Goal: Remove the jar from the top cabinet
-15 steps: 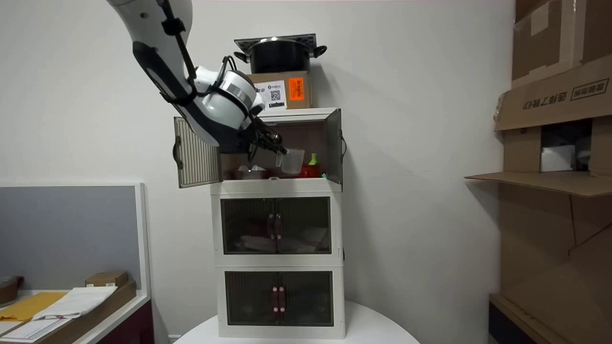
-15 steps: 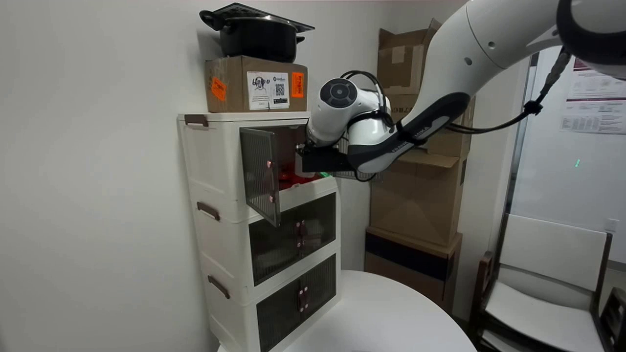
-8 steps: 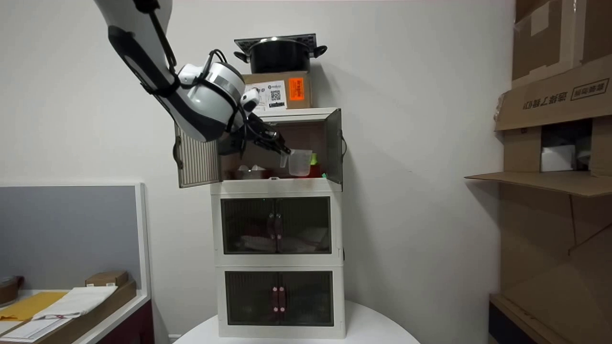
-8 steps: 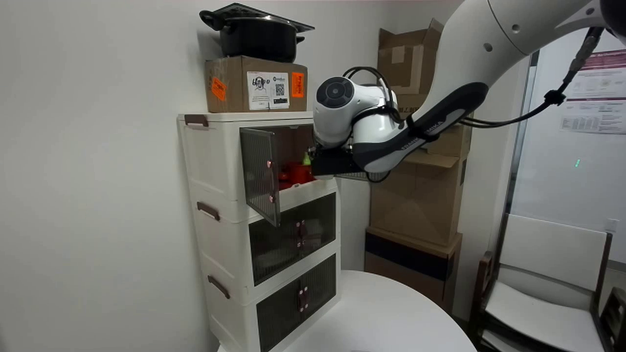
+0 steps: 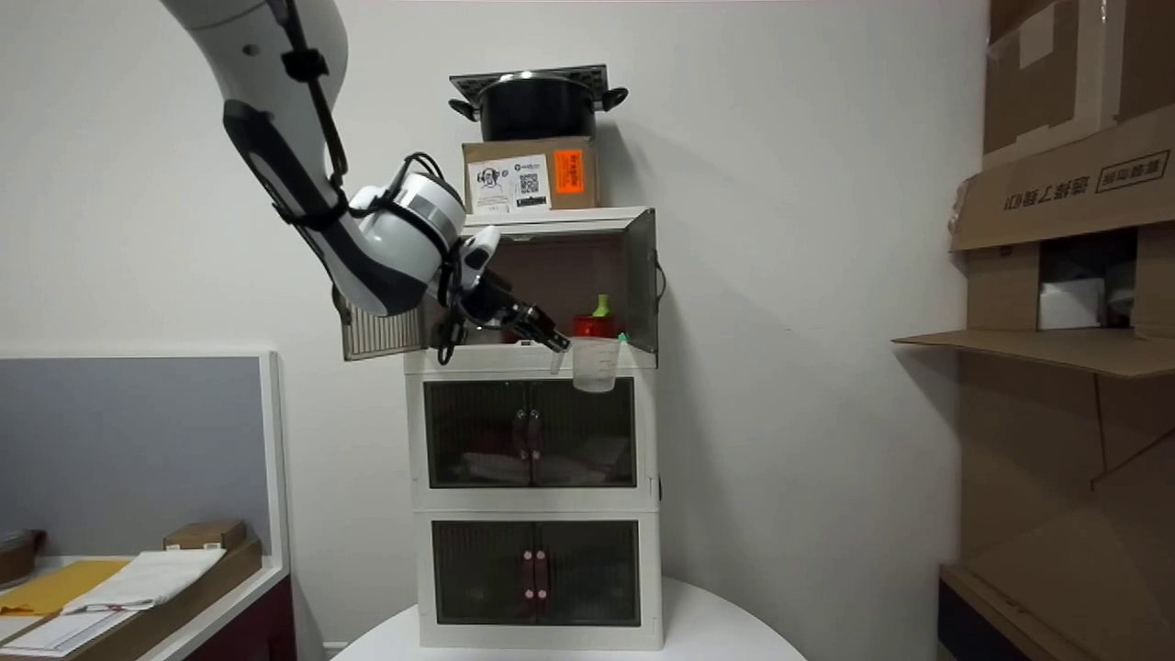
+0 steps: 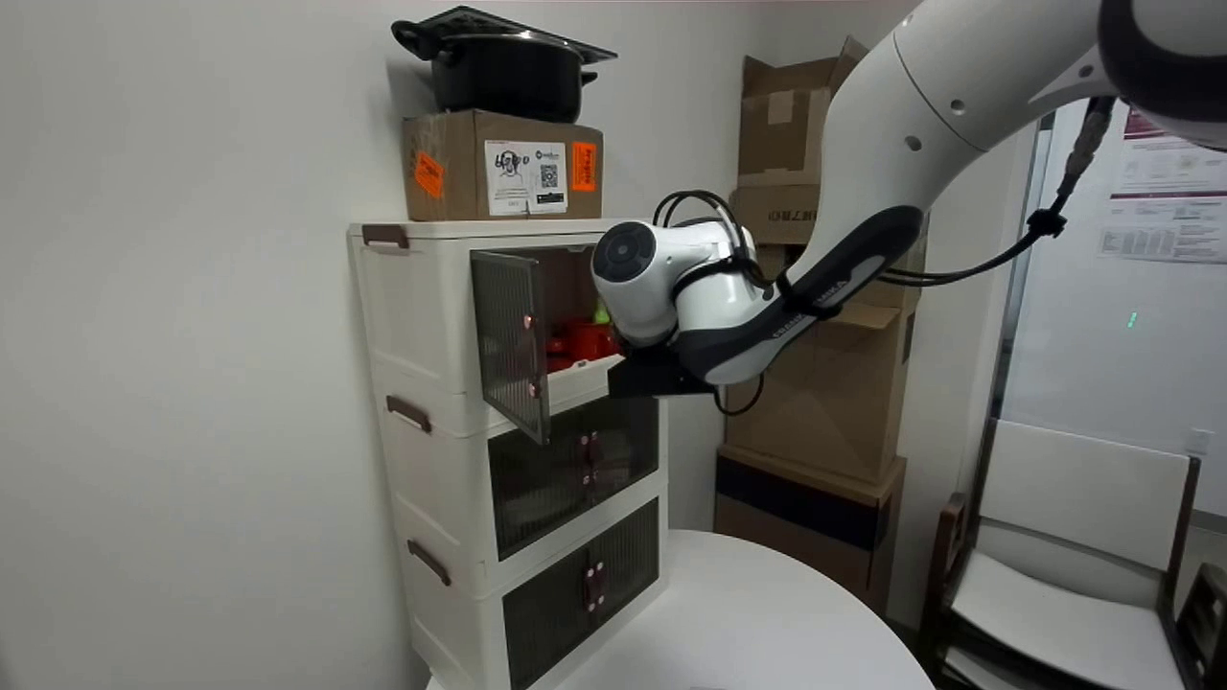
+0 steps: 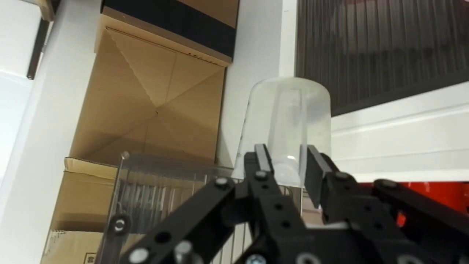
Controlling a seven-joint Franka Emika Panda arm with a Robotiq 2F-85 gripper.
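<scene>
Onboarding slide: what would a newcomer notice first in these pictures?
First, the clear jar held by the tool, in front of the open top cabinet. Next, the black pot on the cardboard box atop that cabinet. Then the red item inside it.

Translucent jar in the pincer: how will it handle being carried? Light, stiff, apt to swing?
The translucent jar is probably light for its size: see-through wall, no contents visible. Likely fairly stiff: its body has a smooth, even taper. It may pivot if jerked, since the pincer holds it only by the side handle.
</scene>
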